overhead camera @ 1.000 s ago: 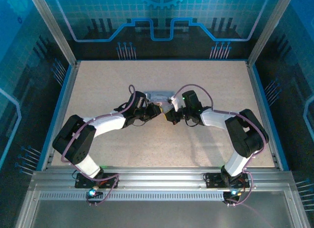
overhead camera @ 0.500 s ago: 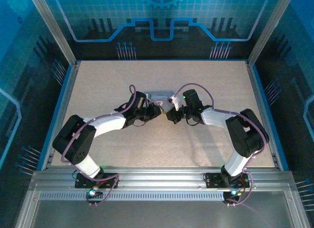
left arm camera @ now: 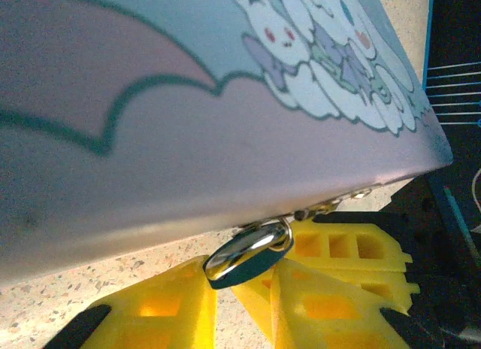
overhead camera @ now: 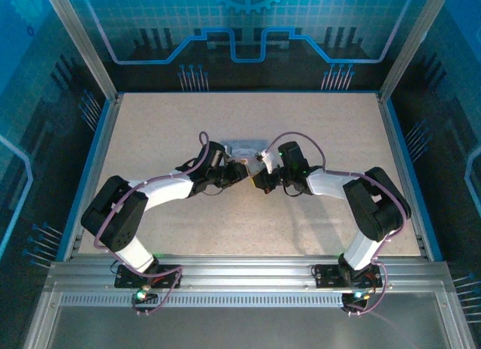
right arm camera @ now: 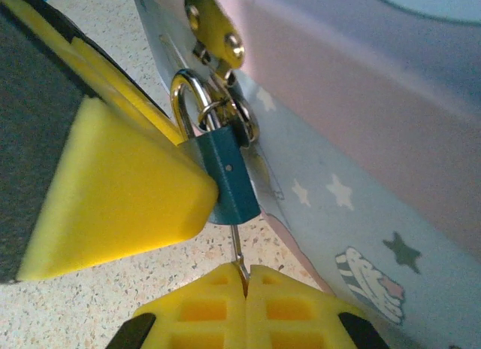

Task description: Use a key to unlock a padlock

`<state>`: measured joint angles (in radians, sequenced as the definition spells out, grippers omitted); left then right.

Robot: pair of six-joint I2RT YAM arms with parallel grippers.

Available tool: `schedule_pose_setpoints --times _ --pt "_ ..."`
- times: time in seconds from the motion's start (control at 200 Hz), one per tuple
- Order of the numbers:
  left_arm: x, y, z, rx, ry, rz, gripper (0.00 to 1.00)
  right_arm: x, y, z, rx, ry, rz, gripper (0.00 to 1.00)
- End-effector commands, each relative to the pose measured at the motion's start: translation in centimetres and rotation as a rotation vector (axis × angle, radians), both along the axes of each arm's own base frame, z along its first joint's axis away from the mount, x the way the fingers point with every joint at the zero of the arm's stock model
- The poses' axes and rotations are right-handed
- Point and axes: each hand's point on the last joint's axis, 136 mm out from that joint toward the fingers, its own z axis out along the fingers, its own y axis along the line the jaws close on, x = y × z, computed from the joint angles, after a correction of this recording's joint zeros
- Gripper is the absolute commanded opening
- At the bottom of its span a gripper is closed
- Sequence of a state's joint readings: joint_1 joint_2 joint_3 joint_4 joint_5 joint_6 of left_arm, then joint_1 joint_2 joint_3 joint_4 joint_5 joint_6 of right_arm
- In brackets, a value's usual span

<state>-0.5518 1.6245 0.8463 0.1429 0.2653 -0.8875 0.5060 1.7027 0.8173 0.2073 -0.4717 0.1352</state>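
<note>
Right jaws, pressed together pinching the key (right arm camera: pixel 238 251), have nudged inward: key now sits inside the padlock (right arm camera: pixel 225 172). Left jaws: can't tell. Turn likely comes next.

Left pincer (overhead camera: pixel 239 171), right pincer (overhead camera: pixel 261 177) close together against pale tin (overhead camera: pixel 242 147) at table (overhead camera: pixel 225 116) centre.

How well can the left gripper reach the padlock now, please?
Probably yes: the left gripper has a finger against the padlock; the right gripper holds the key from below, leaving that side free.
</note>
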Motion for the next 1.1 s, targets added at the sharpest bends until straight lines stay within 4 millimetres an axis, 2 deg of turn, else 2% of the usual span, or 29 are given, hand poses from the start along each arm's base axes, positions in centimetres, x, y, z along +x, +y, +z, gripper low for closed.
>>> schedule_pose_setpoints --times 0.0,0.37,0.665,0.785,0.91,0.995,1.096 --pt "-3.2 -2.0 -1.3 -0.022 0.073 -0.113 0.28 1.2 2.4 2.6 0.096 -0.114 0.023 0.0" --pt "-3.0 -1.4 -1.8 -0.006 0.073 -0.073 0.35 0.7 2.5 0.8 0.065 -0.051 0.016 0.0" --pt "-2.8 2.2 -0.6 0.075 0.022 -0.01 0.47 0.6 1.8 0.0 0.011 -0.036 0.001 0.0" --pt "-2.7 3.8 -0.2 0.166 -0.041 -0.008 0.55 0.4 0.9 -0.5 -0.037 -0.012 -0.02 0.0" --pt "-2.6 5.6 0.1 0.245 -0.123 0.015 0.72 0.2 -0.1 -0.4 -0.066 -0.005 -0.037 0.0" --pt "-2.5 6.9 0.0 0.302 -0.161 0.033 0.86 0.2 -0.5 0.8 -0.057 -0.023 -0.046 0.0" --pt "-1.8 8.6 0.1 0.291 -0.173 0.071 0.91 0.6 -0.7 3.2 -0.01 -0.044 -0.046 0.0"
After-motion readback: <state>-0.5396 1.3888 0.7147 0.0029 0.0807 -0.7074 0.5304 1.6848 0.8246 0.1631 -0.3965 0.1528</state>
